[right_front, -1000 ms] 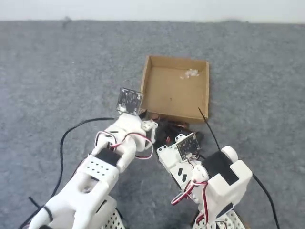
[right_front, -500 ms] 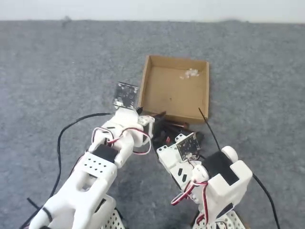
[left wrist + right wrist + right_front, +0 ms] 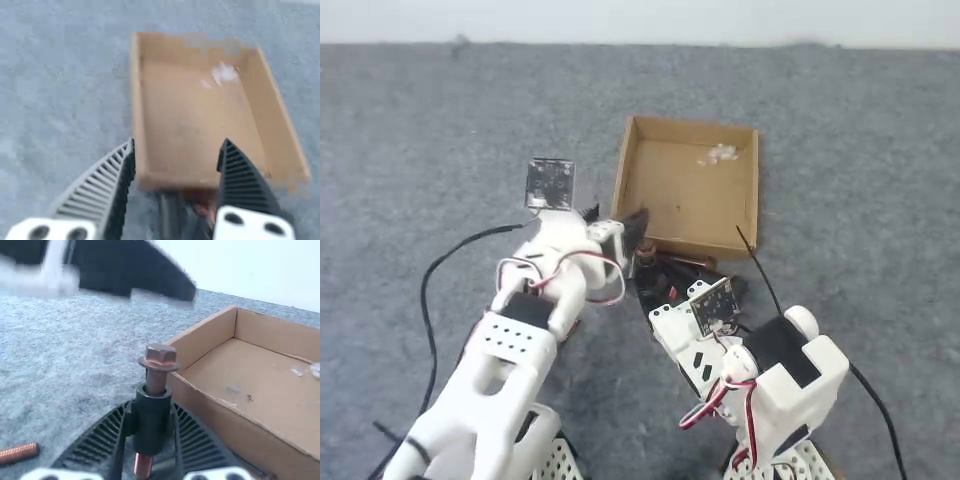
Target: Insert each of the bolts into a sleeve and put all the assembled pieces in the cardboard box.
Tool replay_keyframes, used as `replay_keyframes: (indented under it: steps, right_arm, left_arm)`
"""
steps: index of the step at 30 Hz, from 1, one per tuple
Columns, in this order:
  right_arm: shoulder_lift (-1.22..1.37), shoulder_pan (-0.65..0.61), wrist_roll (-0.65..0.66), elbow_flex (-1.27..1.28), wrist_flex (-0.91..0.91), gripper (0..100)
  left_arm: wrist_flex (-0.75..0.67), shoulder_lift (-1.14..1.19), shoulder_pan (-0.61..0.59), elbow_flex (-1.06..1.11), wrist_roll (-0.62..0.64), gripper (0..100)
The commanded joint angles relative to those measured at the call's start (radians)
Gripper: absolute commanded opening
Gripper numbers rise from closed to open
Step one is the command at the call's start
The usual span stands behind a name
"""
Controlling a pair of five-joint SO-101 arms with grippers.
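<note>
My right gripper (image 3: 150, 412) is shut on a black sleeve (image 3: 150, 422) held upright, with a copper bolt (image 3: 158, 360) standing in it, head up and thread showing below. It sits just before the near wall of the cardboard box (image 3: 260, 390). In the high view the right gripper (image 3: 662, 282) is below the box (image 3: 670, 205). My left gripper (image 3: 178, 145) is open and holds nothing, hovering over the box's near wall (image 3: 165, 177). In the high view the left gripper (image 3: 625, 232) is beside the box's near left corner.
A loose copper bolt (image 3: 17, 452) lies on the grey carpet beside my right gripper. White scraps (image 3: 720, 153) lie in the box's far corner. A black cable (image 3: 760, 265) runs past the box's near right corner. Open carpet lies to the left and right.
The left arm has swung to the left and back from the right gripper, and its wrist camera has moved away from the box's edge. The right arm has kept still.
</note>
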Motion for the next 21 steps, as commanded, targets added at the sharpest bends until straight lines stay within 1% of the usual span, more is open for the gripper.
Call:
replay_keyframes:
  steps: [1,4,12,15,18,21]
  right_arm:
    - [-0.012,0.015,0.012,0.002,-0.022,0.6]
    - [-0.013,0.021,0.009,0.002,-0.022,0.6]
    - [-0.022,0.028,0.008,0.009,-0.030,0.6]
    - [-0.074,0.030,0.006,0.031,-0.019,0.6]
    - [-0.143,0.059,0.006,0.038,0.056,0.6]
    - [-0.239,0.070,0.005,0.040,0.173,0.6]
  left_arm:
    - [0.002,0.000,-0.147,-0.125,0.012,25]
    - [0.002,0.000,-0.210,-0.128,0.012,25]
    - [-0.003,-0.008,-0.233,0.025,0.005,25]
    - [-0.005,0.000,-0.319,0.054,0.005,25]
    - [-0.012,0.000,-0.387,0.050,0.006,25]
    - [-0.044,0.002,-0.388,0.054,0.006,25]
